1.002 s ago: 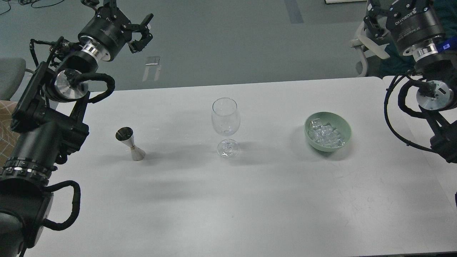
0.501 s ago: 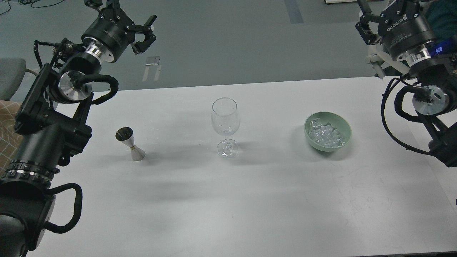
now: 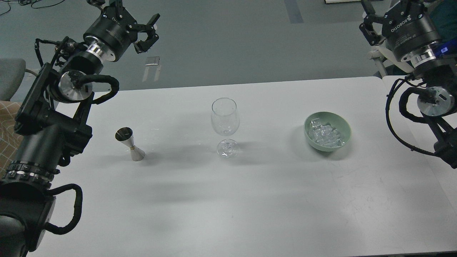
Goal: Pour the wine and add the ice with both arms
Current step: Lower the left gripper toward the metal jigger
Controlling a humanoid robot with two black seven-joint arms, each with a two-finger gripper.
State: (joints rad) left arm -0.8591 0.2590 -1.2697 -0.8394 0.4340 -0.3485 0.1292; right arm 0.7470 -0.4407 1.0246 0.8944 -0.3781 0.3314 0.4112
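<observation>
An empty-looking clear wine glass (image 3: 225,123) stands upright mid-table. A steel jigger (image 3: 130,144) stands to its left; I cannot tell if wine is in it. A green bowl (image 3: 344,125) to the right holds several clear ice cubes (image 3: 325,136). My left gripper (image 3: 142,26) hangs open and empty above the far left edge, well behind the jigger. My right gripper (image 3: 383,12) is raised at the top right, behind the bowl, with its fingers spread and partly cut by the view's edge. Both arms are clear of the objects.
The white table (image 3: 228,200) has its far edge just behind the glass. A second white table (image 3: 442,171) adjoins on the right. A white chair frame (image 3: 378,57) stands behind the right gripper. A metal floor plate (image 3: 152,61) lies beyond.
My left gripper has shifted slightly right. My right gripper has sunk slightly, moved a little left and turned. The glass, jigger and bowl have not moved.
</observation>
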